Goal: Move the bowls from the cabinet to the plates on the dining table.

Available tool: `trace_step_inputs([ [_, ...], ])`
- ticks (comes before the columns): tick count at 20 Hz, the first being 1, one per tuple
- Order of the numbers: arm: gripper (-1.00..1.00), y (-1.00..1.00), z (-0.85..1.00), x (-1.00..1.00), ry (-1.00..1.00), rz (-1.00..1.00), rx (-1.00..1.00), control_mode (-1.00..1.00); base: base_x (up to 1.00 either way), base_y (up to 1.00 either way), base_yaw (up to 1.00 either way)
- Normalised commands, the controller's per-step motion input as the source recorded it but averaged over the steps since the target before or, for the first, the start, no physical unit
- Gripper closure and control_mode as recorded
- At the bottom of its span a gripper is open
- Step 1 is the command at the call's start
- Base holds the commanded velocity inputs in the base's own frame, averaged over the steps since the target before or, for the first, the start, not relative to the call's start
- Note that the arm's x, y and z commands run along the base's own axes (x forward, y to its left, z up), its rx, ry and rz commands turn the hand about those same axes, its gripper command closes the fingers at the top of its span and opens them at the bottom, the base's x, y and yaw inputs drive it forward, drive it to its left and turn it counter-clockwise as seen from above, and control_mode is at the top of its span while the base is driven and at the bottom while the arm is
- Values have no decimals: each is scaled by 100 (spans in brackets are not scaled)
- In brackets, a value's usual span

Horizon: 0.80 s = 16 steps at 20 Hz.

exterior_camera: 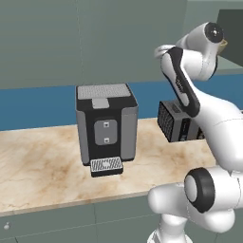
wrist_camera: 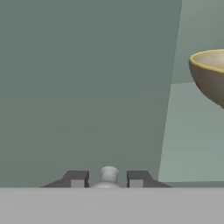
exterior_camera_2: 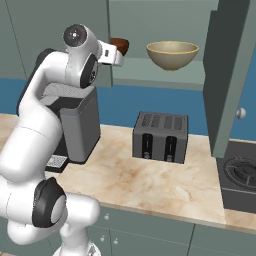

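Observation:
The cabinet [exterior_camera_2: 155, 75] hangs above the worktop, its right door [exterior_camera_2: 227, 75] swung open. On its pale shelf sits the yellowish-olive bowl [exterior_camera_2: 172, 54], whose edge also shows at the right of the hand view [wrist_camera: 210, 78]. The reddish-brown bowl [exterior_camera_2: 120, 46] peeks out behind my hand, mostly hidden. My gripper [wrist_camera: 106, 179] is raised against the left cabinet door [wrist_camera: 83, 87] and is open around its small grey knob [wrist_camera: 108, 174]. The plates and the dining table are out of view.
Below the cabinet, on the marble worktop [exterior_camera_2: 150, 185], stand a dark coffee machine [exterior_camera: 107, 128] and a toaster [exterior_camera_2: 161, 136]. A stove burner [exterior_camera_2: 240, 175] lies at the right. Low drawers [exterior_camera: 47, 223] run under the worktop's front edge.

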Motion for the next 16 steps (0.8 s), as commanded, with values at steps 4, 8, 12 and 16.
trace_step_inputs([
  [4,100,0,3,-44,-3,0,0,-100,0,0,0],
  [8,100,1,8,-43,-2,0,0,-100,0,0,0],
  [12,100,4,11,-42,-1,0,0,-100,0,0,0],
  [16,100,11,15,-43,0,-2,0,-100,0,0,0],
])
